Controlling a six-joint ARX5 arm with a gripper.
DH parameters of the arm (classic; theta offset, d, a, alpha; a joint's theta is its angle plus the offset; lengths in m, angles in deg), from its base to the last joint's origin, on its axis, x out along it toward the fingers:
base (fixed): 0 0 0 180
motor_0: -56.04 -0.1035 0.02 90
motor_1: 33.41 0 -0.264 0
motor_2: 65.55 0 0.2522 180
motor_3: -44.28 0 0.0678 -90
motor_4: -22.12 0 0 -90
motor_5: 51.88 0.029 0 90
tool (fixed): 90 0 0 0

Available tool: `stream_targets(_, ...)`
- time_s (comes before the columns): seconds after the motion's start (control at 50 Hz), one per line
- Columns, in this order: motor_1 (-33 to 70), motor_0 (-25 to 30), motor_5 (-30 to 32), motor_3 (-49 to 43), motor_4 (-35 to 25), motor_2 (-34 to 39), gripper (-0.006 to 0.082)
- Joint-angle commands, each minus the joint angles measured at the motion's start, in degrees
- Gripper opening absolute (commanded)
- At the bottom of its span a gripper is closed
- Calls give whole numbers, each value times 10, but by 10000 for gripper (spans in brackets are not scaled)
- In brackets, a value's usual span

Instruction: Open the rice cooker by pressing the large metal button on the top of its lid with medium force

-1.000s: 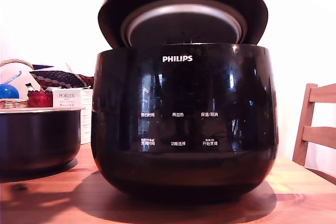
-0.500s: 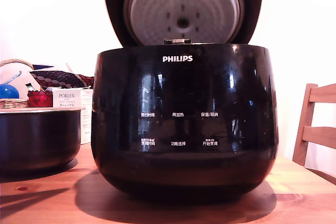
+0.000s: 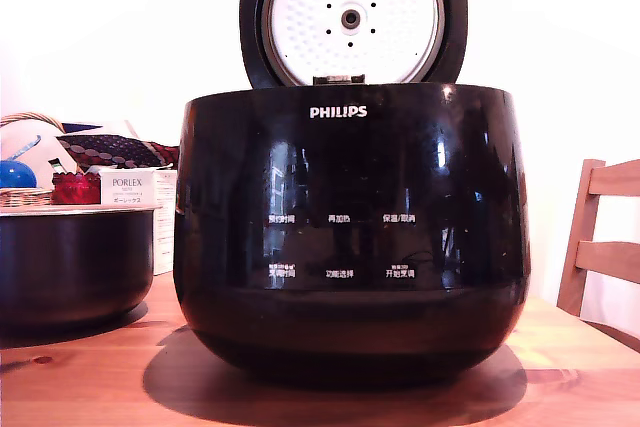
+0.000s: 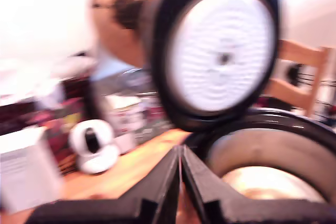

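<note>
The glossy black rice cooker (image 3: pixel 350 227) with its white PHILIPS logo fills the middle of the exterior view. Its lid (image 3: pixel 352 15) stands upright and fully open behind the body, showing a silvery-white dimpled underside with small holes. In the blurred wrist view the lid (image 4: pixel 220 51) stands raised beyond the open cooker (image 4: pixel 273 150), whose inner pot shows. My gripper (image 4: pixel 180 153) is shut, black fingers pressed together with nothing between them, just beside the cooker's rim. The metal button is visible. The gripper does not show in the exterior view.
A smaller dark pot (image 3: pixel 75 257) with a metal rim sits at the exterior view's left on the wooden table (image 3: pixel 80 377). Behind it are a basket, boxes and a PORLEX carton (image 3: pixel 125 189). A wooden chair (image 3: pixel 600 237) stands at the right. A white camera (image 4: pixel 94 145) sits on the table.
The lid has swung up from partly raised to fully upright. The dark arm above the lid one second ago has left the exterior view.
</note>
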Motion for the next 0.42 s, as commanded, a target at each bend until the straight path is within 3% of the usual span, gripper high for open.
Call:
stream_targets(0.0,-10,-13,2,0,6,18,-21)
stream_targets(0.4,-37,-54,17,1,23,18,-21)
